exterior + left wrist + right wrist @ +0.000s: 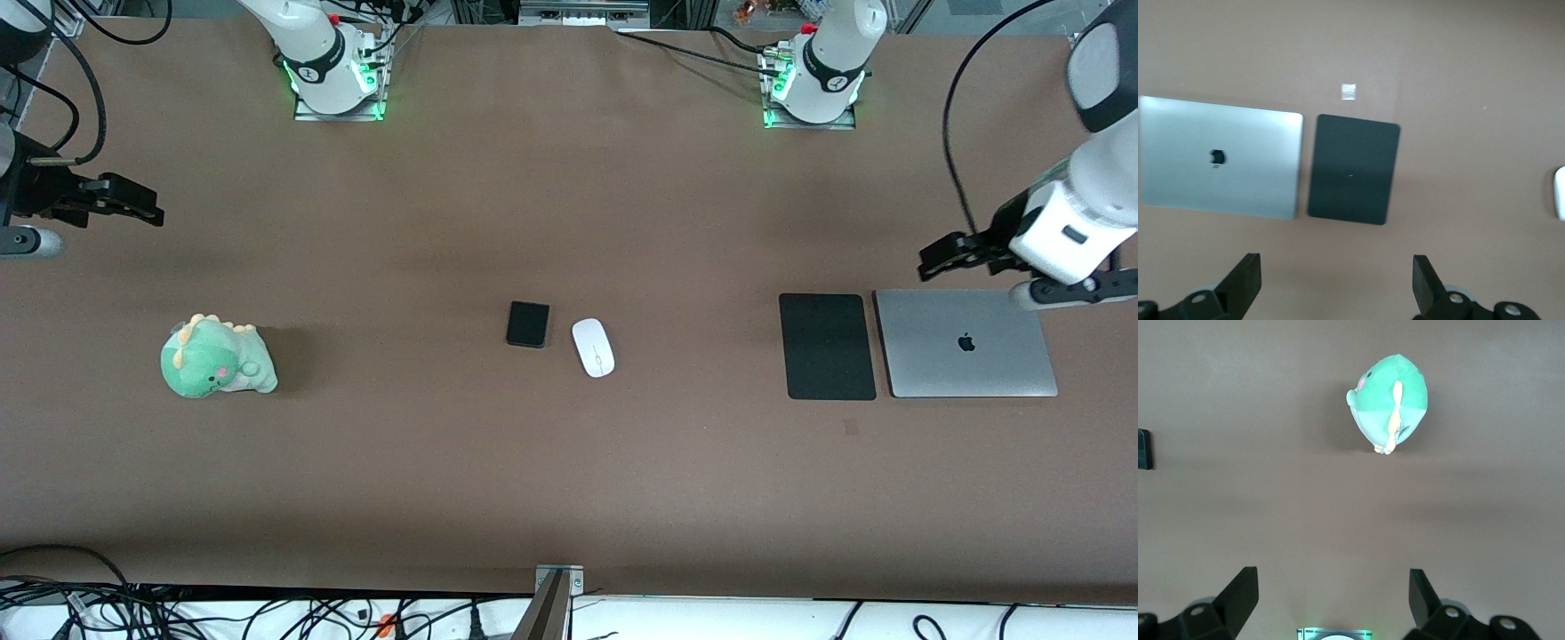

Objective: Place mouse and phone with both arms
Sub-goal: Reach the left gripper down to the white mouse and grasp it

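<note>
The edge of the table nearest the front camera carries nothing, so a wide strip of open surface lies along it. Farther in, near the middle of the table, the mouse and the phone lie flat, close beside each other without touching, the phone toward the right arm's end. This central position appears chosen so that each arm can reach one item. In the same band, a green plush dinosaur sits toward the right arm's end, well apart from the phone. Toward the left arm's end, a flat black pad lies just beside a closed silver laptop, which is closer to that end edge; the pad is a likely resting place for the mouse. Farther still, the left gripper hangs over the table by the pad and laptop, jaws spread and empty. The right gripper hangs over the right arm's end edge of the table, fingers also apart and empty. Neither item is grasped yet. Bare table surrounds both items on all sides, allowing unobstructed descent.
</note>
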